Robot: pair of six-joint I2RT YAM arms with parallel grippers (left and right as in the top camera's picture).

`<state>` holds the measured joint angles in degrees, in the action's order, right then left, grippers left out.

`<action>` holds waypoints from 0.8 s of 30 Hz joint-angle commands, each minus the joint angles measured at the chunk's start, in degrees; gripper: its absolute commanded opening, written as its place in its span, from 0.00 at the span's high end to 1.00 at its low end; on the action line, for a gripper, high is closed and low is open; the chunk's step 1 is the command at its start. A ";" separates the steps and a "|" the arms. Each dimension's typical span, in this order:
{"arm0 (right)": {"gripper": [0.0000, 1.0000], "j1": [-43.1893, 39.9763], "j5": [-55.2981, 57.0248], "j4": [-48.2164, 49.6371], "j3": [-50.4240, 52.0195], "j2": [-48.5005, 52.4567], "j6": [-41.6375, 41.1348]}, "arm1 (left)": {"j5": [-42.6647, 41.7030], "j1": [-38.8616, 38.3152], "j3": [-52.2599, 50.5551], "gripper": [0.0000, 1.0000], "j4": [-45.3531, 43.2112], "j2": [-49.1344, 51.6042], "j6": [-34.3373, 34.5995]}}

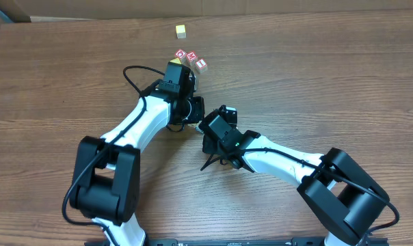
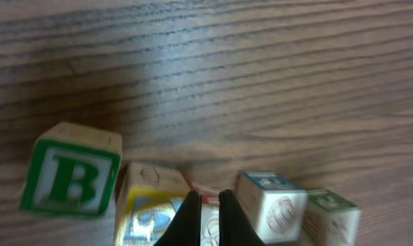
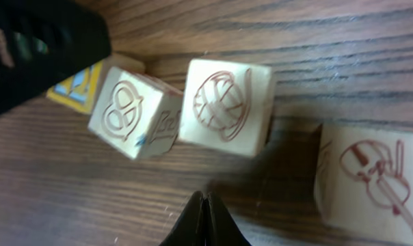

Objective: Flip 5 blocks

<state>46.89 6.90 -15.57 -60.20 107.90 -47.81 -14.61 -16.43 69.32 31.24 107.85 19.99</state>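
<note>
While both arms crowd the middle of the table (image 1: 329,82), the left gripper (image 2: 206,205) has its jaws pressed together with nothing held, tips down among the blocks (image 2: 271,205). Green B block (image 2: 70,178) is far left, yellow-faced block (image 2: 148,205) beside it. Right gripper (image 3: 203,205) is also fully closed and empty, tips just near of the pretzel block (image 3: 128,113) and ball block (image 3: 223,106), which sit side by side. Violin block (image 3: 370,174) is right of them, apart.

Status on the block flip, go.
Left gripper shut, empty, at the blocks. Right gripper shut, empty, just short of them. Path clear.
</note>
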 commanded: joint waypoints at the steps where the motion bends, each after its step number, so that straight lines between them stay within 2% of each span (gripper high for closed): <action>1: 0.96 -1.07 2.84 0.83 0.37 2.25 -0.44 | 1.09 -0.17 -0.66 0.96 -0.13 2.51 1.25; 7: 0.87 -4.59 5.03 4.00 0.37 3.19 -0.44 | 1.70 0.68 -0.66 0.96 6.62 3.41 -0.74; 10: 0.80 -6.25 4.09 6.67 0.37 3.19 -0.39 | 1.68 1.16 -0.61 0.96 10.78 3.37 -2.82; 12: 0.76 -7.02 -0.44 9.64 0.35 3.19 1.22 | 1.49 1.31 -0.59 0.96 13.05 3.37 -4.48; 15: 0.69 -7.61 -11.43 15.72 0.35 3.19 8.02 | 0.74 1.46 -0.57 0.96 15.17 3.37 -6.40; 18: 0.64 -7.61 -21.09 20.20 0.35 3.19 12.76 | -4.17 1.46 -0.50 0.96 15.72 3.37 -9.53; 21: 0.62 -7.61 -24.06 20.87 0.28 3.17 12.98 | -10.69 1.46 -0.02 0.96 16.48 3.37 -11.47; 24: 0.62 -7.91 -26.12 20.61 -0.09 2.62 13.81 | -10.16 1.84 1.99 0.96 20.39 3.37 -11.52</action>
<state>38.92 -12.80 4.73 -59.92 110.87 -36.71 -22.55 -14.68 70.67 49.78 109.30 11.35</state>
